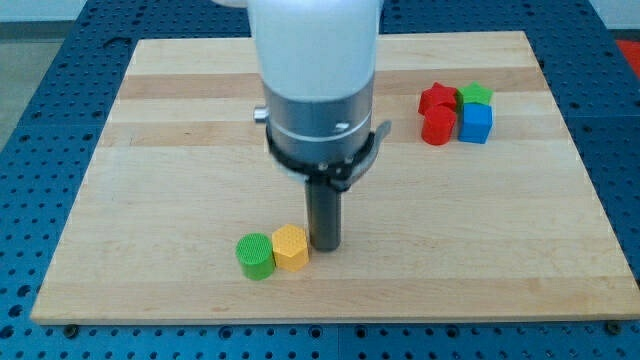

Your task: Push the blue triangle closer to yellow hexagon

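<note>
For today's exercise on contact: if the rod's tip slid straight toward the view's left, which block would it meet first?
My tip would probably meet the yellow hexagon first, right beside it; the green cylinder lies just beyond.

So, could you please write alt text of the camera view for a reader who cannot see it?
My tip, the end of a dark rod under a white arm, rests on a wooden board just right of a yellow hexagon block that touches a green round block. At upper right cluster two red blocks, a small green block and a blue block.
</note>
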Action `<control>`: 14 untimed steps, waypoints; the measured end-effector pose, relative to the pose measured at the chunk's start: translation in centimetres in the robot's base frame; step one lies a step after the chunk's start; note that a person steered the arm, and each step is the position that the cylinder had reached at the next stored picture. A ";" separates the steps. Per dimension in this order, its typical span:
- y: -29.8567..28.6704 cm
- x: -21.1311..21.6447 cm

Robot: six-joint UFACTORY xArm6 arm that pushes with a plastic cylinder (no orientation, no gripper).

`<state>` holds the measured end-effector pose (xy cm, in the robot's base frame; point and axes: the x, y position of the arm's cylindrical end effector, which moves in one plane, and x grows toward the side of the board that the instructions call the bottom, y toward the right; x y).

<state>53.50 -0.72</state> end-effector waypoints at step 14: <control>-6.1 -19.3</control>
<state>34.20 -6.80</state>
